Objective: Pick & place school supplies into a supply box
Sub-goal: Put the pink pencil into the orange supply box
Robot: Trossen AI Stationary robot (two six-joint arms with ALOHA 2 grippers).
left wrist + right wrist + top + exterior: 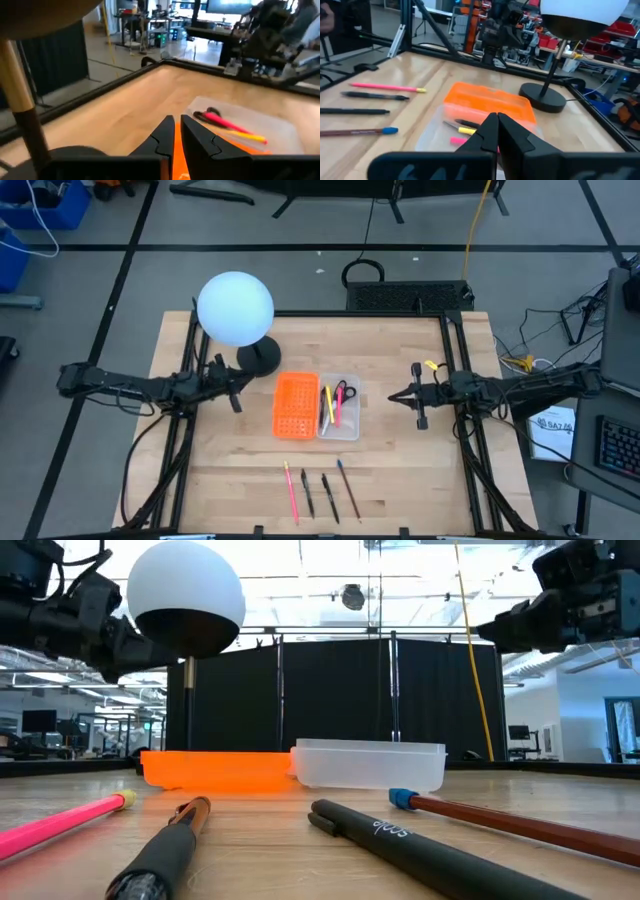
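Note:
The clear supply box (341, 412) lies mid-table and holds black-handled scissors (341, 391), a pink pen (336, 408) and a yellow one (327, 402). In the left wrist view the box (282, 127) shows the pink pen (220, 120). Near the table's near edge lie a pink pencil (290, 490), two black pens (307, 493) (329, 498) and a blue-tipped pencil (348, 488). My left gripper (236, 390) hovers shut left of the orange piece. My right gripper (404, 395) hovers shut right of the box. Neither touches anything.
An orange perforated piece (296, 405) lies against the box's left side. A lamp with a white globe (235, 308) stands on a black base (259, 358) at the far left, close to my left arm. Bare wood lies between the box and the loose pens.

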